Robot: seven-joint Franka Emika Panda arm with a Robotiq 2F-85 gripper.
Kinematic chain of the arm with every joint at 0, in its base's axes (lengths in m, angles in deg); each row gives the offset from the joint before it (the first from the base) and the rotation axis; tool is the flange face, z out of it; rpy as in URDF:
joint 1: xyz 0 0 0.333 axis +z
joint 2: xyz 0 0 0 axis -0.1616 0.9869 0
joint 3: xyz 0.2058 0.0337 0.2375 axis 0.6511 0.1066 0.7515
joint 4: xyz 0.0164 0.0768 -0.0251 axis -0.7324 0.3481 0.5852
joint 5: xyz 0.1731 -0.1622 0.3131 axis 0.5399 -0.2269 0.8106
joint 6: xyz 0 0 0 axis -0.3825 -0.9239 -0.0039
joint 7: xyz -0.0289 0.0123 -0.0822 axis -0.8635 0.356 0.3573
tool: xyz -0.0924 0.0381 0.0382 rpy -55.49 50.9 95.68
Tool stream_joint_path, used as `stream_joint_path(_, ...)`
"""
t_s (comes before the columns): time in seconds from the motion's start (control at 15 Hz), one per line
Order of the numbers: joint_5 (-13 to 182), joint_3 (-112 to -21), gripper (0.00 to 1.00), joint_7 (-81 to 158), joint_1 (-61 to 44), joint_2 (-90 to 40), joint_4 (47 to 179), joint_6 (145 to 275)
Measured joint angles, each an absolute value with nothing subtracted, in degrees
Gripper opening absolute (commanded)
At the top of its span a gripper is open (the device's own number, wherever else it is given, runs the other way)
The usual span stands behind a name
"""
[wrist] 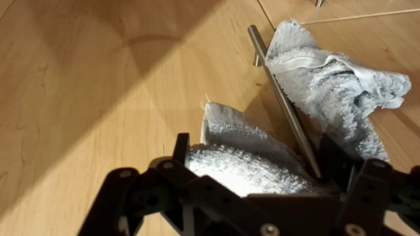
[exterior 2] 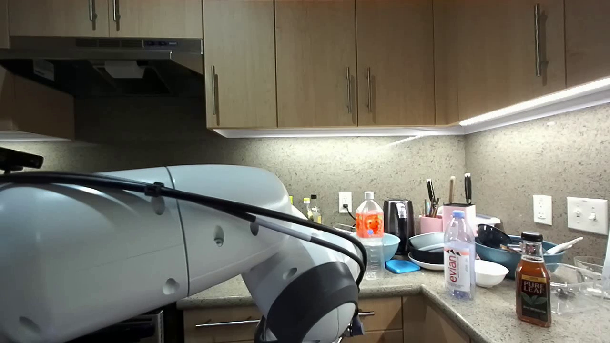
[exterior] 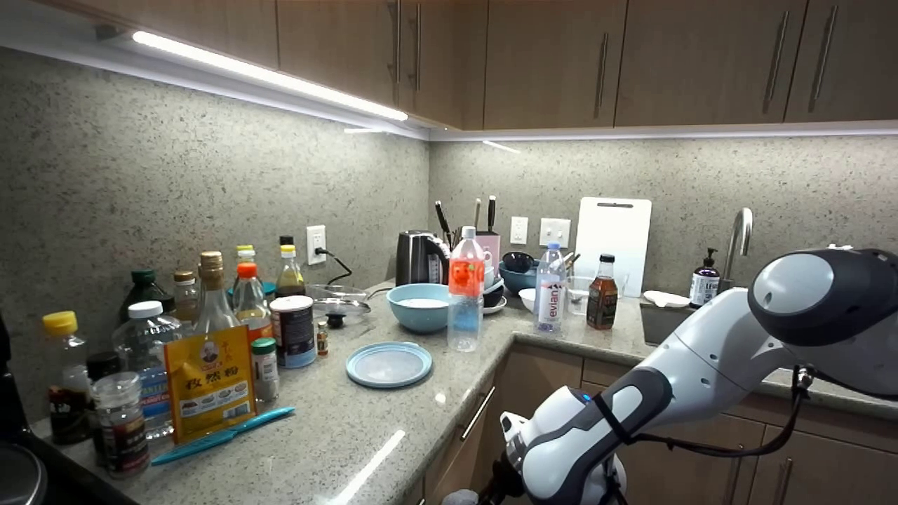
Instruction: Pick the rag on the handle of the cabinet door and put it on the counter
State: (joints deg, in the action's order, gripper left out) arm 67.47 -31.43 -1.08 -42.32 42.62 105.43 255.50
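The light grey terry rag (wrist: 328, 85) hangs over the metal handle (wrist: 279, 88) of the wooden cabinet door (wrist: 98, 82) in the wrist view. One part lies right of the bar, another left of it. My gripper (wrist: 256, 141) is open, its two black fingers wide apart. The left part of the rag and the handle's near end lie between them. The right finger is close to the rag's right part; contact is unclear. In an exterior view a bit of the rag (exterior: 459, 498) shows at the bottom edge by the dark gripper. The counter (exterior: 316, 428) is above it.
The counter holds a blue lid (exterior: 389, 365), a blue bowl (exterior: 421, 319), a tall plastic bottle (exterior: 465, 294), an Evian bottle (exterior: 550, 294) and a tea bottle (exterior: 602, 298). Several seasonings and a turquoise knife (exterior: 224, 436) stand or lie left. A drawer handle (exterior: 478, 414) juts below the edge.
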Motion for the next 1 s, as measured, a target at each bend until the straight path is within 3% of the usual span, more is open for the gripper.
stream_joint_path(0.53, 66.34, -31.55, 1.0, -1.52, -42.15, 42.64, 105.26, 255.41)
stream_joint_path(0.6, 66.14, -31.55, 0.92, -1.88, -42.15, 42.65, 105.26, 255.38)
stream_joint_path(0.67, 65.9, -31.54, 0.74, -2.14, -42.17, 42.66, 105.29, 255.37)
stream_joint_path(1.0, 63.72, -29.17, 0.41, -4.41, -44.48, 42.78, 107.34, 255.37)
